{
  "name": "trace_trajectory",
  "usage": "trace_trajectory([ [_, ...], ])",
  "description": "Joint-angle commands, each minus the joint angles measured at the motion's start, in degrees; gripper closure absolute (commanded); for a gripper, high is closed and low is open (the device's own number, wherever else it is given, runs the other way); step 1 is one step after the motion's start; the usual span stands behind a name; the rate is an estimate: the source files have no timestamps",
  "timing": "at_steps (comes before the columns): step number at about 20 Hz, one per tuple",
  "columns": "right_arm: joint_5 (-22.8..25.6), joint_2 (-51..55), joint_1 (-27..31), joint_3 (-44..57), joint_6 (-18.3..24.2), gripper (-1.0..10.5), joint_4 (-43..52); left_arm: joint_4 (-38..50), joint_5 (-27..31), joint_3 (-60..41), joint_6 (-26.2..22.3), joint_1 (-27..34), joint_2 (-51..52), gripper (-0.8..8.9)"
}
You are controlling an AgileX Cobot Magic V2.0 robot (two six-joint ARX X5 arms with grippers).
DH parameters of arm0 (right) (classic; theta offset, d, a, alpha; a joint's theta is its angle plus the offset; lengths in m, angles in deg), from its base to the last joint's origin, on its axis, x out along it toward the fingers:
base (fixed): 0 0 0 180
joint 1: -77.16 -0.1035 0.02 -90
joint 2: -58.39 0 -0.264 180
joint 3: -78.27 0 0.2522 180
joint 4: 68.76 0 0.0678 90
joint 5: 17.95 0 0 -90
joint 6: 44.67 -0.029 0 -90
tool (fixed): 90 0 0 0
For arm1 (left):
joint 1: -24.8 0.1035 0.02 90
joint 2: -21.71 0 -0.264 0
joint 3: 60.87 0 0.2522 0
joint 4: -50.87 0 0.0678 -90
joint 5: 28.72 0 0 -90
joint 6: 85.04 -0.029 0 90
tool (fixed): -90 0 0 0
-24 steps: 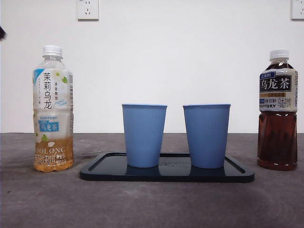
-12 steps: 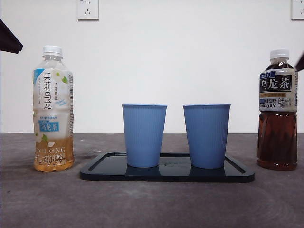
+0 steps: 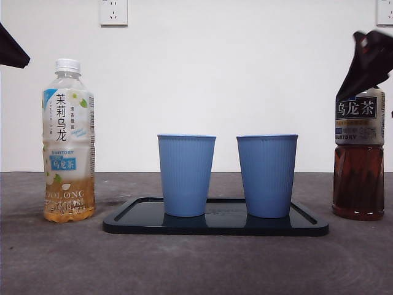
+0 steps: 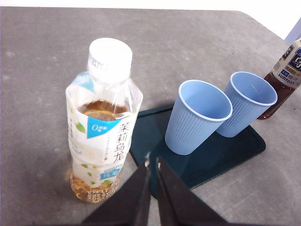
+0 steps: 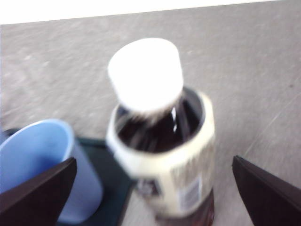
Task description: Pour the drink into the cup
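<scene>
A dark oolong tea bottle (image 3: pixel 359 166) with a white cap stands right of the tray. My right gripper (image 3: pixel 368 61) hangs over its neck and hides the cap in the front view. In the right wrist view that gripper (image 5: pixel 153 188) is open, its jaws wide on either side of the bottle (image 5: pixel 160 141). Two blue cups (image 3: pixel 186 175) (image 3: pixel 267 175) stand upright on a black tray (image 3: pixel 215 226). A pale jasmine oolong bottle (image 3: pixel 69 141) stands to the left. My left gripper (image 4: pixel 153 162) is shut, above and beside this bottle (image 4: pixel 103 122).
The left arm shows only as a black tip (image 3: pixel 11 50) at the upper left corner of the front view. Behind the grey table is a white wall with two sockets. Both bottles stand off the tray, one on each side.
The right gripper has dropped into view at the upper right and now covers the dark bottle's cap. The left arm's tip appeared at the top left a second ago and has since held still.
</scene>
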Motion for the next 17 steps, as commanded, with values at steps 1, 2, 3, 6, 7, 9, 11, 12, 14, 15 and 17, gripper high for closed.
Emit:
trace_trajectory([
  [1, 1.77, -4.09, -0.59, 0.02, 0.20, 3.5, 4.42, 0.96, -0.33, 0.72, -1.07, -0.11, -0.35, 7.84],
  [2, 2.29, -5.86, -0.72, 0.02, 0.26, 3.5, 6.23, 1.25, -0.33, 0.72, -1.07, -0.11, -0.35, 7.84],
  [3, 2.82, -7.45, -0.92, 0.04, 0.26, 3.5, 7.85, 1.40, -0.35, 0.72, -1.07, -0.11, -0.35, 7.84],
  [6, 3.41, -12.04, -1.62, 0.13, 0.31, 3.5, 12.79, 1.42, -0.33, 0.72, -1.09, -0.11, -0.35, 7.84],
  [7, 4.48, -13.46, -2.01, 0.26, 0.28, 3.5, 14.60, 1.42, -0.35, 0.72, -1.09, -0.11, -0.35, 7.84],
  [9, 6.36, -15.50, -2.60, 0.83, 0.22, 3.8, 18.03, 1.42, -0.33, 0.72, -1.09, -0.11, -0.35, 7.84],
  [11, 7.65, -16.09, -3.34, 1.66, -0.22, 4.9, 19.89, 1.44, -0.33, 0.72, -1.09, -0.11, -0.35, 7.84],
  [12, 8.17, -16.06, -3.80, 2.25, -0.22, 5.4, 21.18, 1.44, -0.33, 0.72, -1.09, -0.11, -0.35, 7.84],
  [14, 9.66, -16.06, -4.33, 3.13, -0.24, 6.1, 22.53, 1.46, -0.33, 0.72, -1.11, -0.11, -0.35, 7.84],
  [15, 10.10, -16.06, -4.42, 3.26, -0.24, 6.4, 22.51, 1.46, -0.33, 0.72, -1.11, -0.11, -0.35, 7.84],
  [17, 10.10, -16.06, -4.44, 3.26, -0.20, 7.1, 22.71, 1.46, -0.33, 0.72, -1.11, -0.11, -0.35, 7.84],
])
